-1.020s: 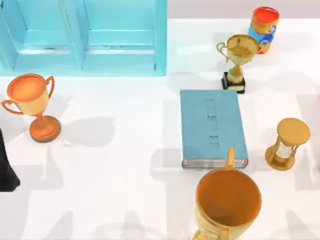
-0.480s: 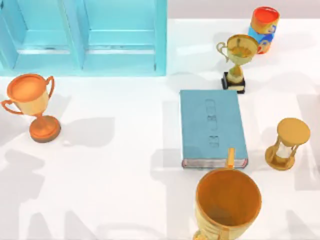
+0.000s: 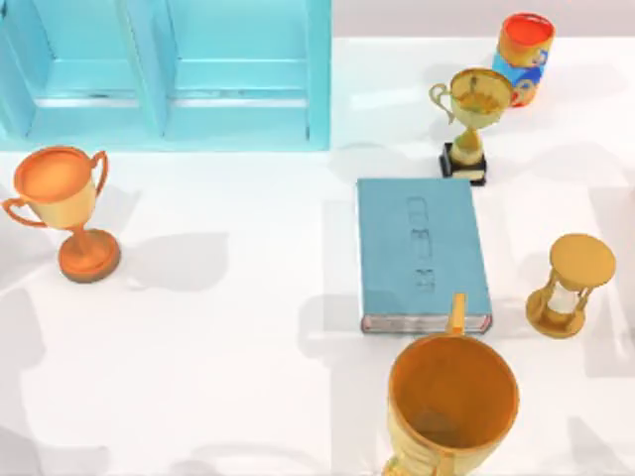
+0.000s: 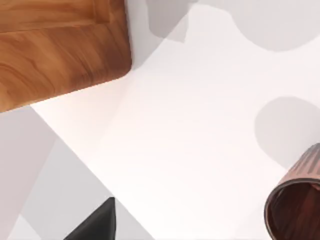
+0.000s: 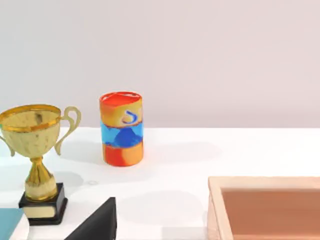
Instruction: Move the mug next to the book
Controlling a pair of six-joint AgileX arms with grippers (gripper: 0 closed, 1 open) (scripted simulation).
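The book [image 3: 422,253], a teal-blue hardcover with embossed lettering, lies flat right of the table's middle in the top view; its corner [image 5: 9,221] also shows in the right wrist view. The mug [image 4: 295,205], small, dark reddish-brown and ribbed, stands on the white table in the left wrist view, partly cut off by the picture's edge. A black part of my left gripper [image 4: 95,225] hangs well apart from the mug, with nothing held in sight. A black part of my right gripper [image 5: 97,222] shows above the table near the gold trophy.
A teal cabinet [image 3: 164,74] fills the back left. An orange trophy [image 3: 60,208], a gold trophy [image 3: 474,119], a red-orange and blue cup [image 3: 524,55], an hourglass [image 3: 571,286] and a big golden-orange cup [image 3: 451,402] surround the book. A wooden board [image 4: 55,50] and a wooden tray [image 5: 265,207] lie nearby.
The dark shape of my left arm at the top view's left edge has gone out of that view. The arm shadows on the table have shifted. No object has moved.
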